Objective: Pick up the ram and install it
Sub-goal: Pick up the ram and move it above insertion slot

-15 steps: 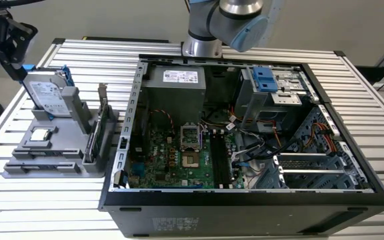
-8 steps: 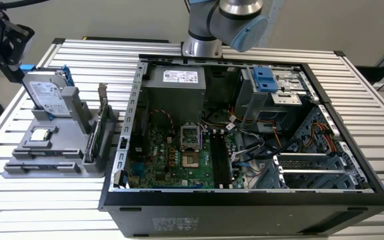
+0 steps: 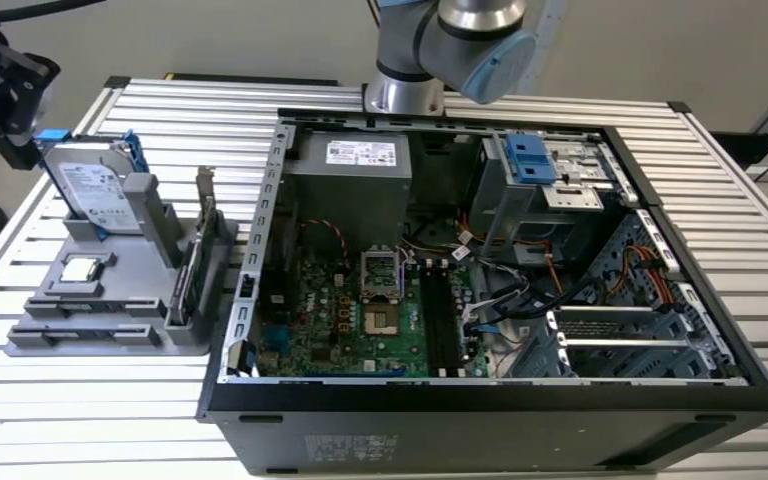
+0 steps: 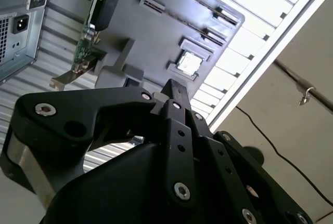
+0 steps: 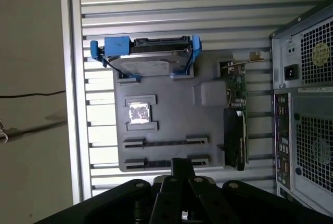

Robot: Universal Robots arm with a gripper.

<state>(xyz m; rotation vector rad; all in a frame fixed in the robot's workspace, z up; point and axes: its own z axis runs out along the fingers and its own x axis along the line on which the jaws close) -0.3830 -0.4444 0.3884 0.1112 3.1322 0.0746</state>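
Slatted aluminium table (image 3: 91,420); pale beige floor (image 5: 31,52); black cable (image 5: 31,95) across it.

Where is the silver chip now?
The silver chip sits on the grey tray, at the exterior view's left of the open case, between the hard drive and two long slots.

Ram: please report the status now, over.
End effector shut, holding nothing, near the grey parts tray. Two ram sticks lie in tray holders, none picked. Nothing blocks them.
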